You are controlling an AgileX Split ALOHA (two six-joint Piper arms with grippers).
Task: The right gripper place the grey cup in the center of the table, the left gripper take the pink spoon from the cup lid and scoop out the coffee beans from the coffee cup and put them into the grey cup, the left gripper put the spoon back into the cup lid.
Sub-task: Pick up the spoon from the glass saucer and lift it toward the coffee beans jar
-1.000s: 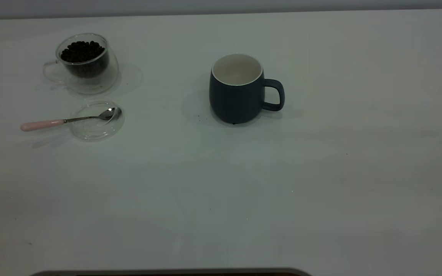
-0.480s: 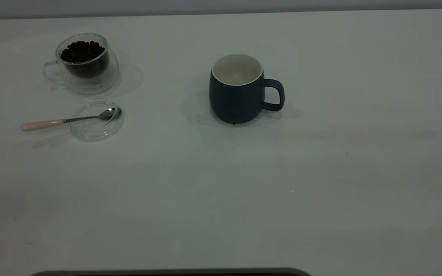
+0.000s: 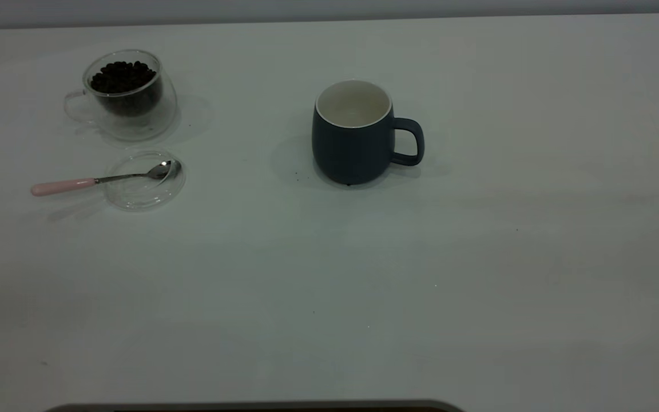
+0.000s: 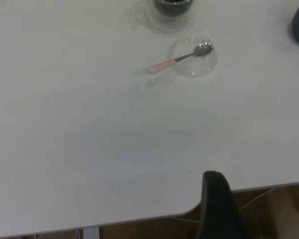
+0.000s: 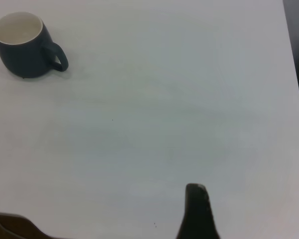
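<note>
The grey cup (image 3: 352, 143) stands upright near the middle of the table (image 3: 364, 274), empty, its handle pointing right; the right wrist view also shows the grey cup (image 5: 22, 50). At the far left, the coffee cup (image 3: 126, 109) holds coffee beans (image 3: 122, 76). In front of it lies the cup lid (image 3: 141, 197) with the pink spoon (image 3: 78, 184) resting bowl-in, handle out to the left. Neither arm shows in the exterior view. My left gripper (image 4: 214, 181) hovers shut over the table's near edge, far from the spoon (image 4: 177, 59). My right gripper (image 5: 196, 191) is shut, well away from the cup.
Bare white tabletop lies between the cups and along the whole front. The table's near edge (image 4: 139, 216) shows under the left gripper, and its right edge (image 5: 294, 74) is close to the right gripper. Tiny dark specks dot the surface.
</note>
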